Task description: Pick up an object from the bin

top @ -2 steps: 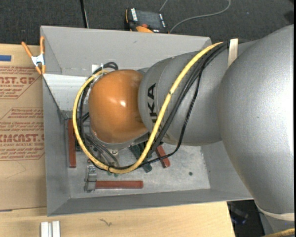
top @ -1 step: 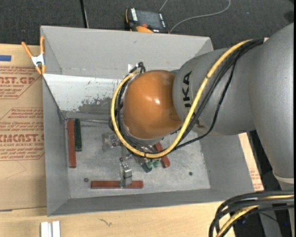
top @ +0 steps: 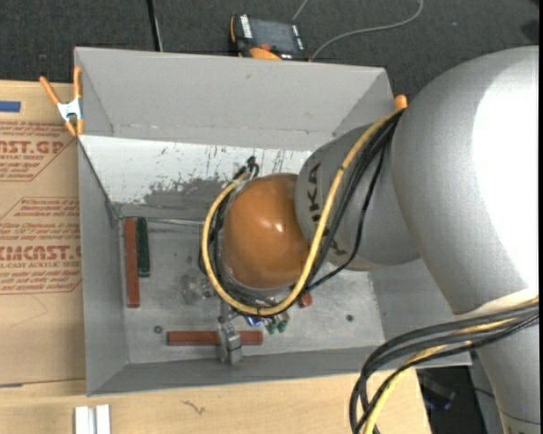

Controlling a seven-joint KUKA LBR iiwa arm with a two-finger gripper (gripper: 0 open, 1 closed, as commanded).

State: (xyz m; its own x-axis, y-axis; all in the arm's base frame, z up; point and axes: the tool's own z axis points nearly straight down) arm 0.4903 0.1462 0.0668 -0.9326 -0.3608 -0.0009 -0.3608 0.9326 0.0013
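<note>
Black letters on the arm's grey link [top: 310,197] are half hidden by cables and unreadable. The pincer [top: 229,344] sits at a red-brown flat bar [top: 190,338] by the bin's [top: 235,98] lower wall, its long axis running left to right; how far the pincer gapes I cannot tell

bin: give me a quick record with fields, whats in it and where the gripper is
container: grey metal bin
gripper: down low by the near wall, on top of a red-brown stick
stick at gripper: red-brown stick, lying flat along the near wall
left side: second red-brown stick and a dark green stick, lying side by side
held: cannot tell
arm: reaches in from the right, orange cover on its wrist
</note>
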